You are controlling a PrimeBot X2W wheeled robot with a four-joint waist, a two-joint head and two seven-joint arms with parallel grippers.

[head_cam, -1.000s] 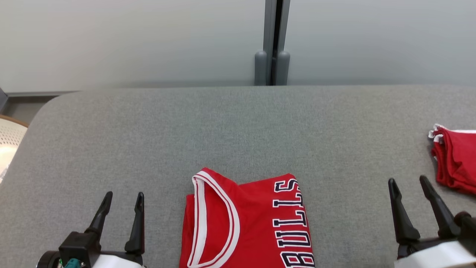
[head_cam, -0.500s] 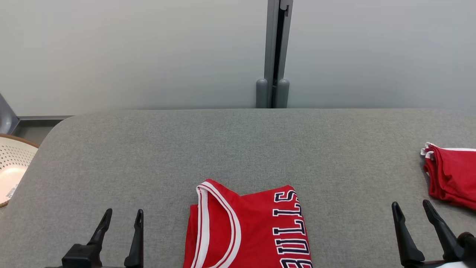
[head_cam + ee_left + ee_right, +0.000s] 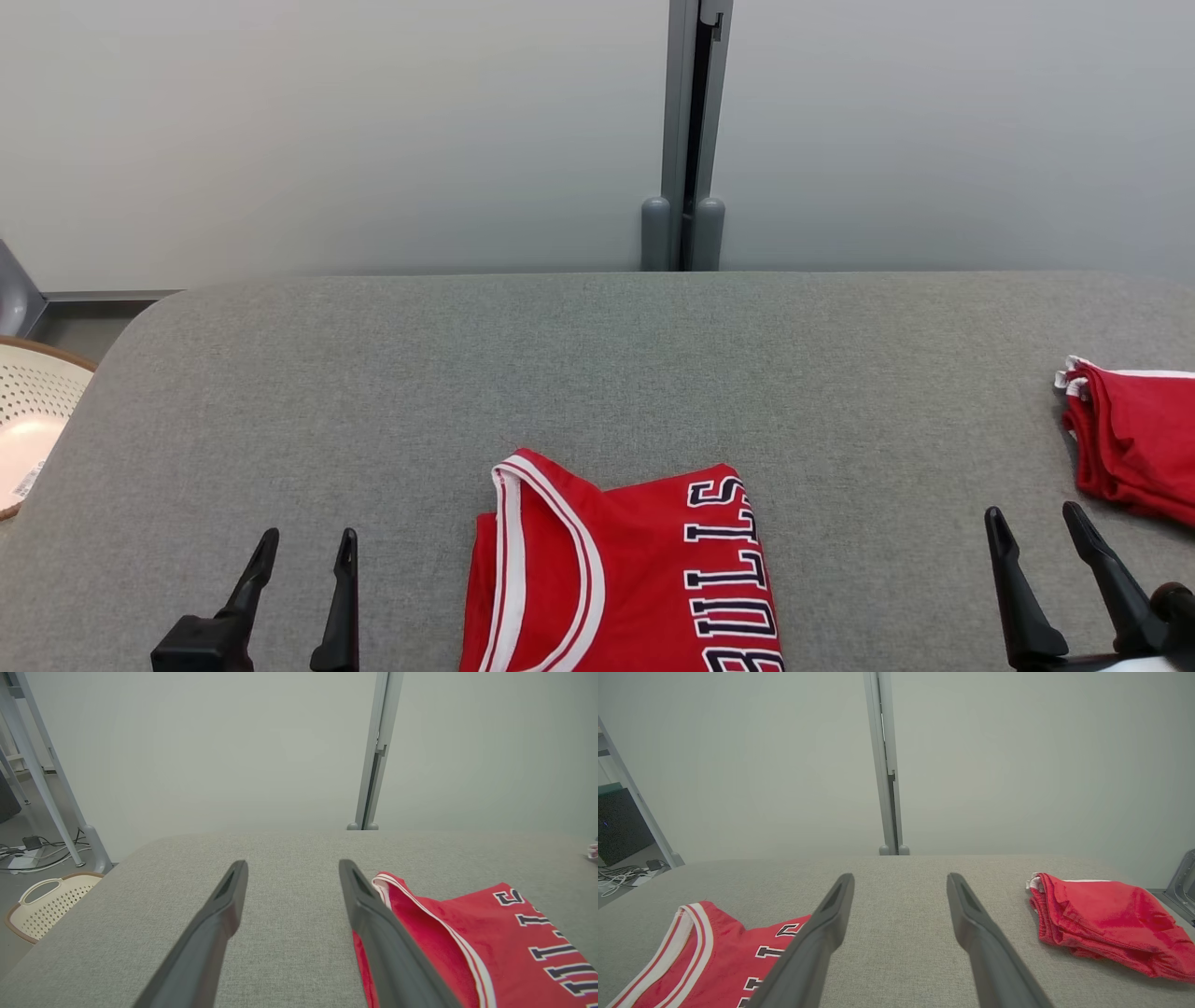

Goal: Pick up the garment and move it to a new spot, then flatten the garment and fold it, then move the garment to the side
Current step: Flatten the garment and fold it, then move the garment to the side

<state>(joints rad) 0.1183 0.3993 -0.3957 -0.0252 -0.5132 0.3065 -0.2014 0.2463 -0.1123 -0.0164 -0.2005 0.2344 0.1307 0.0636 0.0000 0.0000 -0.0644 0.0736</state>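
The garment (image 3: 621, 569) is a red jersey with white trim and dark "BULLS" lettering, folded flat at the near middle of the grey table (image 3: 597, 373). It lies to the right of the fingers in the left wrist view (image 3: 467, 942) and at the lower left in the right wrist view (image 3: 705, 956). My left gripper (image 3: 308, 541) stands open to the jersey's left with nothing between its fingers. My right gripper (image 3: 1032, 518) stands open well to the jersey's right, also holding nothing.
A second red garment (image 3: 1130, 439), folded, lies at the table's right edge (image 3: 1106, 919). A cream perforated basket (image 3: 28, 420) sits on the floor off the table's left corner (image 3: 46, 900). A grey partition with a vertical post (image 3: 691, 140) stands behind the table.
The head camera tilted up over the last second, so the table, jersey and grippers sit lower in view. The jersey has not moved and both grippers stay open.
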